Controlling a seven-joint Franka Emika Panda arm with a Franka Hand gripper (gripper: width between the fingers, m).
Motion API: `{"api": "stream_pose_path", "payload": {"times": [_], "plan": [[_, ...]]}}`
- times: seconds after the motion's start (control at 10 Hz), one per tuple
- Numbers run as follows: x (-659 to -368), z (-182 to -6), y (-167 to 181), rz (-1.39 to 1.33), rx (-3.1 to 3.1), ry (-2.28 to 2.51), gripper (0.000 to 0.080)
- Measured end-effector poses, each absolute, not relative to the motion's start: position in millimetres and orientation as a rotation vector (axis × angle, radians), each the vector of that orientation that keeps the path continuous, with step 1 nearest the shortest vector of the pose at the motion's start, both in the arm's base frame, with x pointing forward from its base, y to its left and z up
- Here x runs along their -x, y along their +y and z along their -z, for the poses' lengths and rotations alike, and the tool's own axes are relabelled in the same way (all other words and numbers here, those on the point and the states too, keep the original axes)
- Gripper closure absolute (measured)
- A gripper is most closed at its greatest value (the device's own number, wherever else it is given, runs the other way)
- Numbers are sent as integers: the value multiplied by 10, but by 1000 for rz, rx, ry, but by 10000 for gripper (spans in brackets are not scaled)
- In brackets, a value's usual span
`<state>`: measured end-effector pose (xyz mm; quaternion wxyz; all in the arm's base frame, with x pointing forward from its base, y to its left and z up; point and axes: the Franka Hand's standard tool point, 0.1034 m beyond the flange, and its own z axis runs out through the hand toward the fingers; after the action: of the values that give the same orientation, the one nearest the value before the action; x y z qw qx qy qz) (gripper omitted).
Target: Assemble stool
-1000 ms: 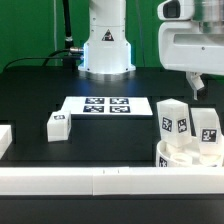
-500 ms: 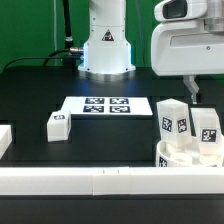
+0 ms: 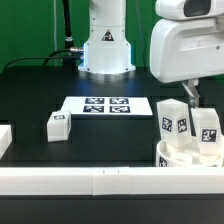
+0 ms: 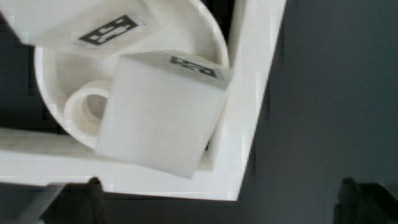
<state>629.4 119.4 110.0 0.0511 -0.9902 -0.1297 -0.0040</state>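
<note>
At the exterior view's right, against the rail, your seat carries two upright legs, and the gripper hangs just above, wide open and empty; descend off-centre and a finger could knock one leg askew.

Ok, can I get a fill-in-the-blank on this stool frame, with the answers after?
1. The marker board carries ___ tags.
2. On the seat stand ___ upright legs.
3. A loose leg lies flat on the table toward the exterior view's ___.
4. The gripper, holding nothing, is ___.
Missing words: four; two; left; open.
</note>
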Motion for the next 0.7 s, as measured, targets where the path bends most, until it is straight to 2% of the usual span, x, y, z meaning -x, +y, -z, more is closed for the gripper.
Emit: {"api": "stream_pose_path", "payload": {"times": [0.3, 0.5, 0.7], "plan": [[-6292, -1095, 1181, 25, 2967, -682, 150], [-6279, -1064, 1186, 26, 2861, -1175, 150], [-6277, -1044, 1175, 21, 2777, -1391, 150]]}}
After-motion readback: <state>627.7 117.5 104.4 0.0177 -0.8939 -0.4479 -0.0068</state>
